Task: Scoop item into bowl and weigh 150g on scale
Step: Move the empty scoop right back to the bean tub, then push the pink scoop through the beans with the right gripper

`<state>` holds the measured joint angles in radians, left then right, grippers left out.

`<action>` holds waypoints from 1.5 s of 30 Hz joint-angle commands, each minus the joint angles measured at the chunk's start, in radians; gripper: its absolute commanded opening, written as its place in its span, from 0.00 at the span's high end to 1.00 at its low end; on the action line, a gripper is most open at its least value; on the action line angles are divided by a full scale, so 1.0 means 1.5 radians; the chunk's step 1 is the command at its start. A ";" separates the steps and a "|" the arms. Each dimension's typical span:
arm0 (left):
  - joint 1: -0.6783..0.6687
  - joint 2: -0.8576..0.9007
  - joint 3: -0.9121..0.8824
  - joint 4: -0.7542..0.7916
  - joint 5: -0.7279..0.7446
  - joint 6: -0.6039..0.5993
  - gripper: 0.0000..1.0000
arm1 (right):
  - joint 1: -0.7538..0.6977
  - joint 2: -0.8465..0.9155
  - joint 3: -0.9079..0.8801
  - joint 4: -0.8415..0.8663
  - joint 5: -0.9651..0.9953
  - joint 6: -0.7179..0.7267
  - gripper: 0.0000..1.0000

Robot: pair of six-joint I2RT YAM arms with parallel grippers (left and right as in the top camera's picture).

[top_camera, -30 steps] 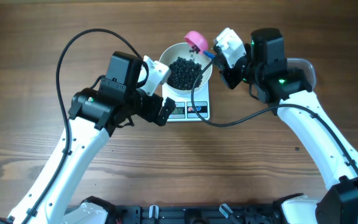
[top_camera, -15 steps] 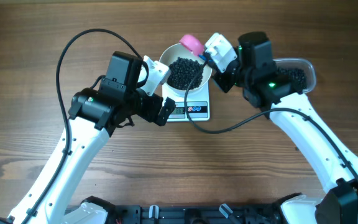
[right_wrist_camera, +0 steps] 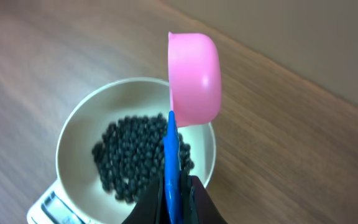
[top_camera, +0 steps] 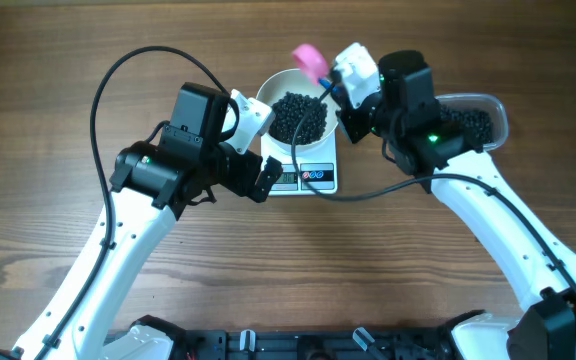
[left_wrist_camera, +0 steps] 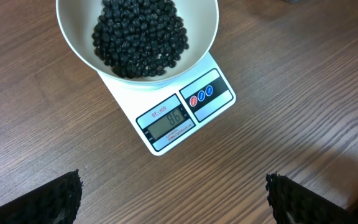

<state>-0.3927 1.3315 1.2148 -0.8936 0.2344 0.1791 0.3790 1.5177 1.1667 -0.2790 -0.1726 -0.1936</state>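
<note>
Bowl (left_wrist_camera: 205,38) sat on scale (left_wrist_camera: 225,99), mid worktop (left_wrist_camera: 303,68), with beads (left_wrist_camera: 138,37) heaped inside. Display (left_wrist_camera: 169,118) looked like 86, well short of 150; judged a bit past halfway.
Right tool (right_wrist_camera: 174,199) pinched blue handle of pink scoop (right_wrist_camera: 194,78). Scoop hung over bowl's far rim, contents not visible.
Left tool (left_wrist_camera: 176,202) spread wide, empty, hovering just left of scale.
Tub (top_camera: 490,104) on right held more beads.
Left to do: more scoops, then fine trim to target.

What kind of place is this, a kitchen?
Probably a robot lab bench, not a kitchen: two robot arms work over a wooden table holding a kitchen scale and bowl of black beads.
</note>
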 commanded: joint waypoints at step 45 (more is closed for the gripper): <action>-0.003 -0.002 0.011 0.001 0.010 0.011 0.00 | -0.365 0.043 0.003 -0.318 0.187 -0.130 0.96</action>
<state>-0.3927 1.3315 1.2148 -0.8936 0.2344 0.1791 -0.1654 1.5414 1.1671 -0.7578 0.0902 -0.3737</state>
